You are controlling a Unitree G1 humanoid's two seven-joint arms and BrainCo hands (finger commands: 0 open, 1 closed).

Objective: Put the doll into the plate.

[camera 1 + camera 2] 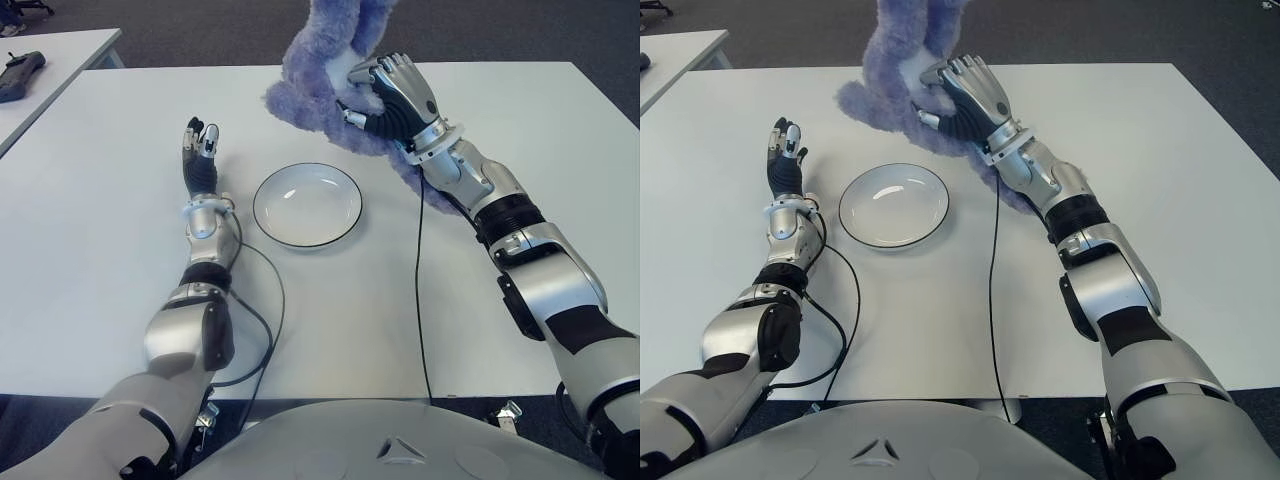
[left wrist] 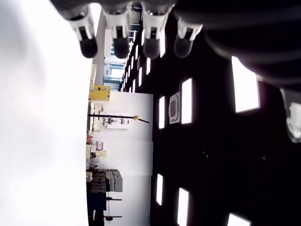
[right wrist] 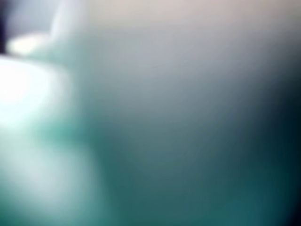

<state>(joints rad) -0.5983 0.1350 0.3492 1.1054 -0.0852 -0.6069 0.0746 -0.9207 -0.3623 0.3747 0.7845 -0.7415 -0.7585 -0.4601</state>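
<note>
- My left hand [image 1: 203, 150] is hovering just left of the round white dark-rimmed plate [image 1: 307, 205] on the white table [image 1: 100, 250], fingers straight and apart, holding nothing.
- Beyond the plate, my right hand [image 1: 388, 95] is clamping its fingers on the fluffy purple plush doll [image 1: 315, 80], lifted above the plate's far right.

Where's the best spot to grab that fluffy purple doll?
Its plump middle, from the side, judging by the right hand: its fingers wrap the doll there. The soft body squashes into a grip, hanging beyond the plate. The left hand shows left of the plate.
</note>
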